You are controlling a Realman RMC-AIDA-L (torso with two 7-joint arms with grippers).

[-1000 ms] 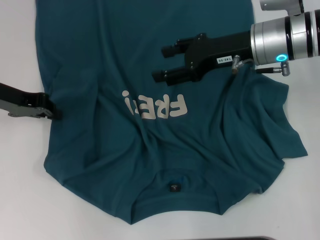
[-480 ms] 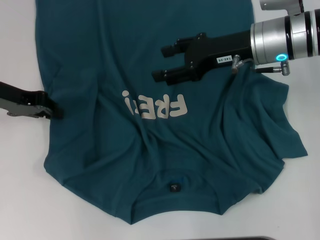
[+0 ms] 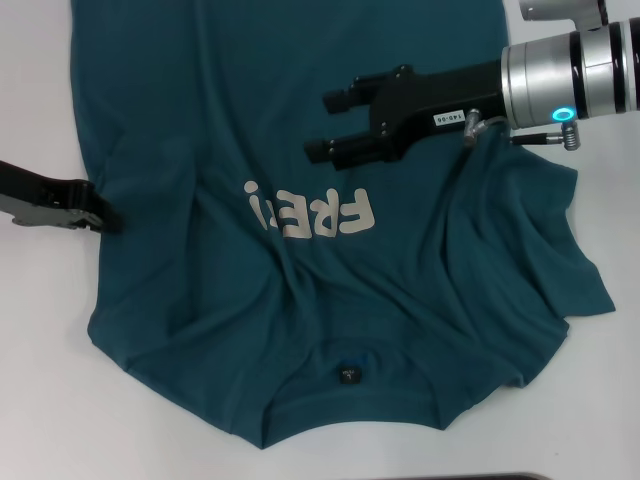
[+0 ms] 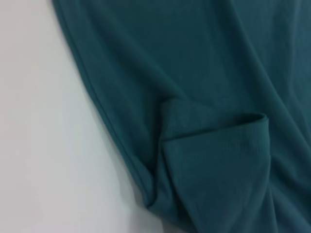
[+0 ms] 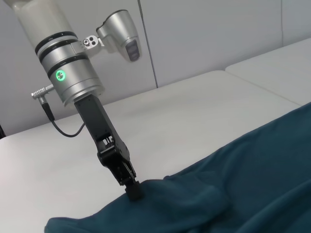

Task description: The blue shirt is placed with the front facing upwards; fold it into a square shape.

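The blue shirt lies spread on the white table, collar and black neck label toward the near edge, cream lettering facing up. My left gripper is at the shirt's left edge, shut on a pinch of the cloth; the right wrist view shows that left gripper biting the raised hem of the shirt. In the left wrist view a folded lip of the shirt shows beside bare white table. My right gripper hovers open over the shirt's middle, just beyond the lettering. The right sleeve is rumpled.
Bare white table borders the shirt on the left, near and right sides. A dark edge shows at the very front. Grey wall panels stand behind the table on the left arm's side.
The left gripper has crept slightly away from the near edge, still at the shirt's left edge. The right arm and the shirt look unchanged.
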